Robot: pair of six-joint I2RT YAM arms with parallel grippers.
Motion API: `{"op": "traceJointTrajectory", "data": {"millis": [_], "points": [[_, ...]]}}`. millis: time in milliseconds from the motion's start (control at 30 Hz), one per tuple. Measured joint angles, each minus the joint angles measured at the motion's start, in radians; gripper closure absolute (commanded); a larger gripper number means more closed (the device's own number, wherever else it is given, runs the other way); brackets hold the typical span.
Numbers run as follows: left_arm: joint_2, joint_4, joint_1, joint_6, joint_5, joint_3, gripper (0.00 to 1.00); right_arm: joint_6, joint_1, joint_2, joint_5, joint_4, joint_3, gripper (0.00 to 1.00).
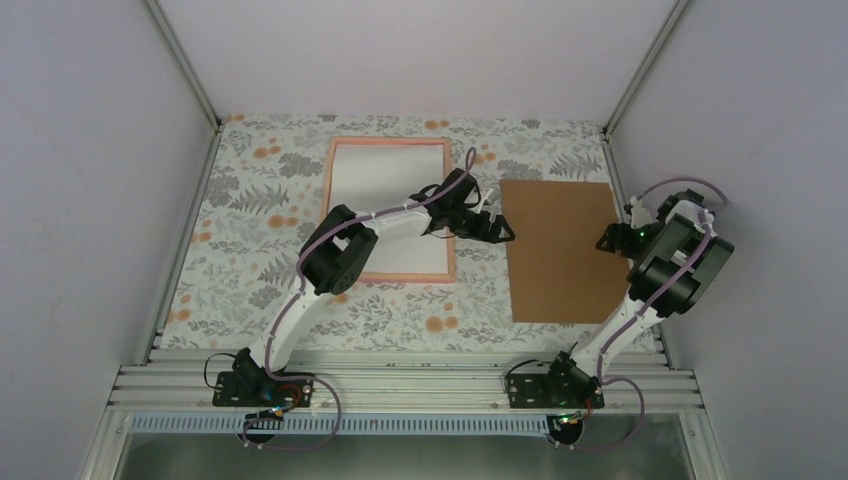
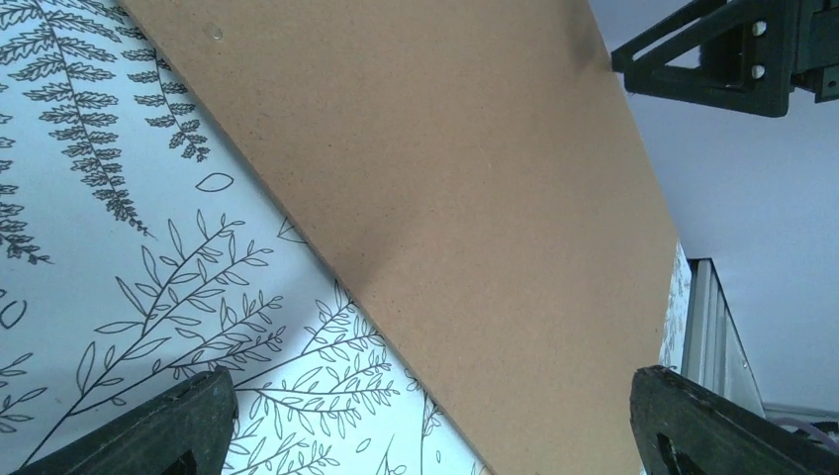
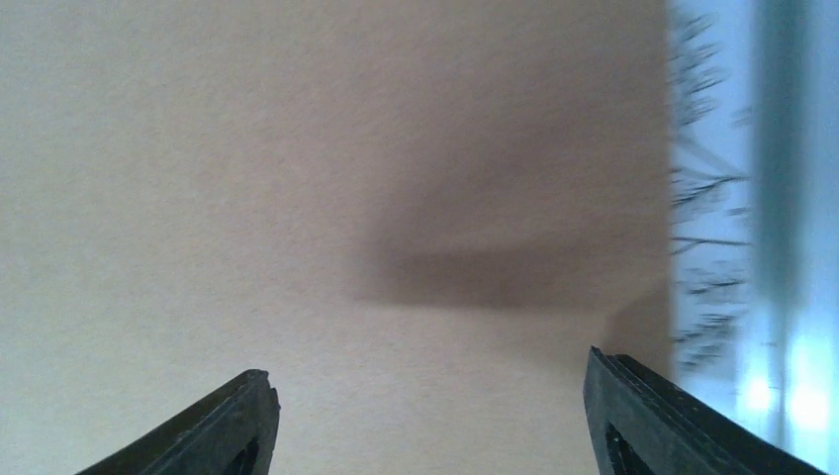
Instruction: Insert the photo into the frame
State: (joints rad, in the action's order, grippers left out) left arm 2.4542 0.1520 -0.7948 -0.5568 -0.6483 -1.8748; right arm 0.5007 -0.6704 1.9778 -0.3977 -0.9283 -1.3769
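Note:
The pink frame (image 1: 388, 142) lies flat at the back middle of the table, and its inside shows plain white. No sunset photo shows in any view. My left gripper (image 1: 492, 226) is open and empty, low over the cloth just right of the frame, at the left edge of the brown backing board (image 1: 560, 250). In the left wrist view my left gripper (image 2: 425, 426) stands wide open, facing the board (image 2: 445, 148). My right gripper (image 1: 612, 238) is open and empty at the board's right edge. In the right wrist view it (image 3: 425, 416) hovers close over the board (image 3: 297, 198).
A floral cloth (image 1: 260, 200) covers the table. Grey walls with metal posts (image 1: 190, 70) close in the left, right and back sides. The aluminium rail (image 1: 400, 385) with the arm bases runs along the near edge. The right gripper's fingers (image 2: 712, 54) show in the left wrist view.

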Motion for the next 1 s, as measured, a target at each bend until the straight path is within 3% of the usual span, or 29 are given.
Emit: {"op": "traceJointTrajectory", "data": {"millis": [467,1000], "points": [[-0.002,0.01,-0.009,-0.025,0.047,-0.011,0.01,-0.012,-0.001,-0.022,0.103,0.107,0.008,0.2],[0.009,-0.008,-0.011,-0.04,0.016,-0.016,0.01,-0.013,0.008,-0.01,0.053,0.152,0.064,0.24]]}}
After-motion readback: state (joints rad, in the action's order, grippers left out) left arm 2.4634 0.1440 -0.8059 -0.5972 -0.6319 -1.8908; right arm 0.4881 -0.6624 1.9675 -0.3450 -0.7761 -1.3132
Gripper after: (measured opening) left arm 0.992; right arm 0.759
